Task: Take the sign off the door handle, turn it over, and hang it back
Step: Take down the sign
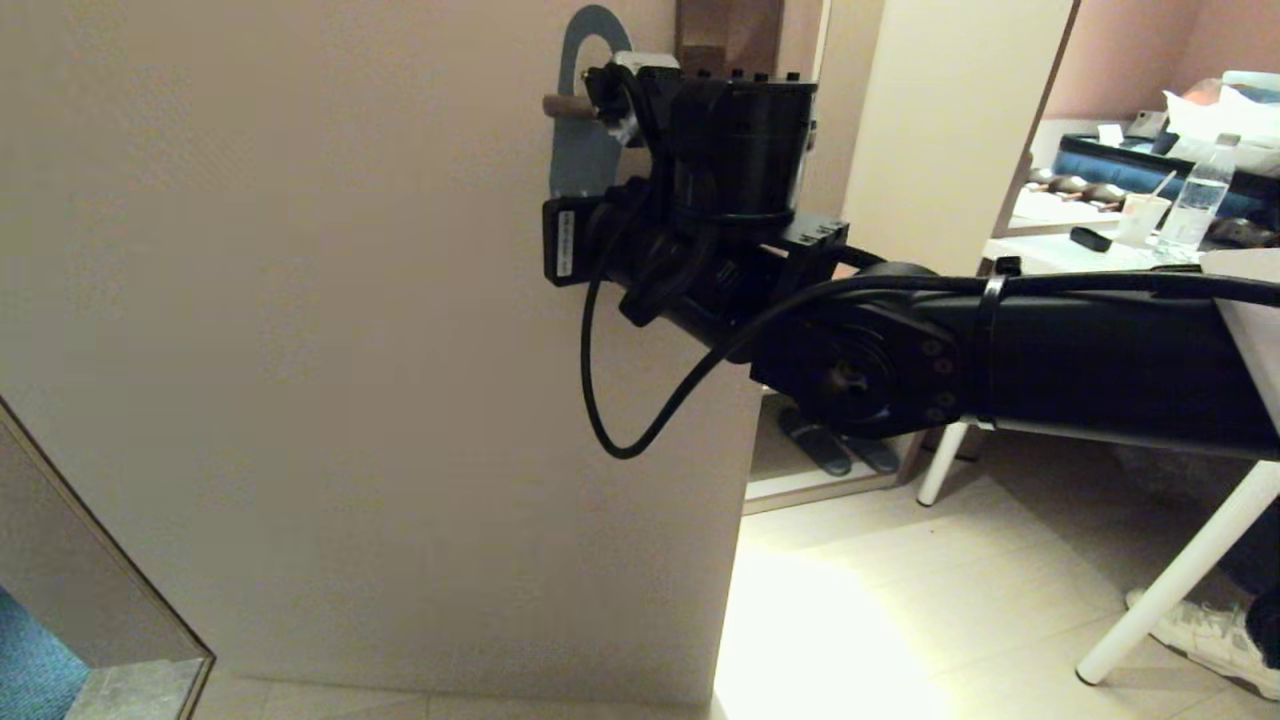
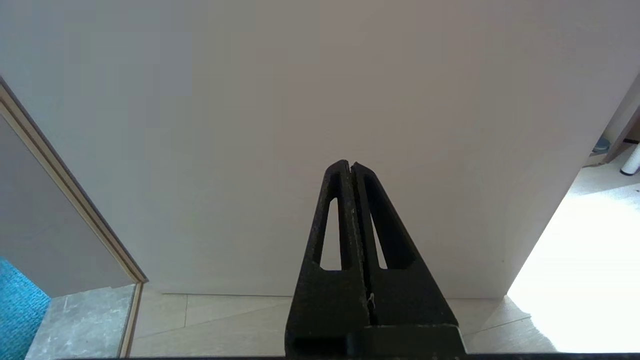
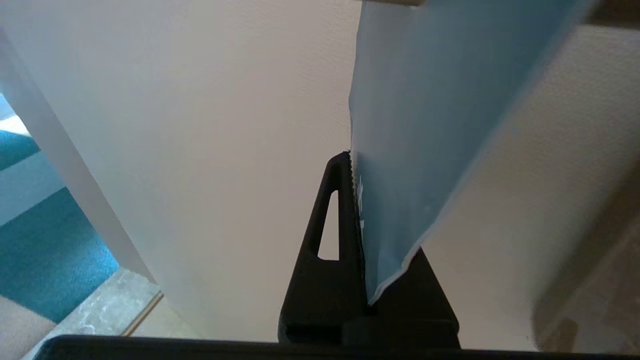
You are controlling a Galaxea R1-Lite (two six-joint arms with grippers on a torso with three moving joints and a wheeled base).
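The sign [image 1: 578, 150] shows its grey-blue face and stands out at an angle from the pale door [image 1: 300, 350], near the top of the head view. The brown end of the door handle [image 1: 562, 104] pokes out through the sign's oval hole. The brown backplate [image 1: 728, 30] is partly hidden by my right arm. My right wrist [image 1: 735, 140] covers the fingers in the head view. In the right wrist view my right gripper [image 3: 351, 156] is shut on the sign's lower end [image 3: 425, 100]. My left gripper [image 2: 350, 164] is shut and empty, low down and facing the door.
The door's free edge [image 1: 745, 440] borders an opening with bright floor tiles [image 1: 900, 600]. A white table [image 1: 1180, 570] with a water bottle [image 1: 1198, 205] stands at the right. A slanted frame [image 1: 110, 570] and blue carpet [image 2: 20, 305] lie at the lower left.
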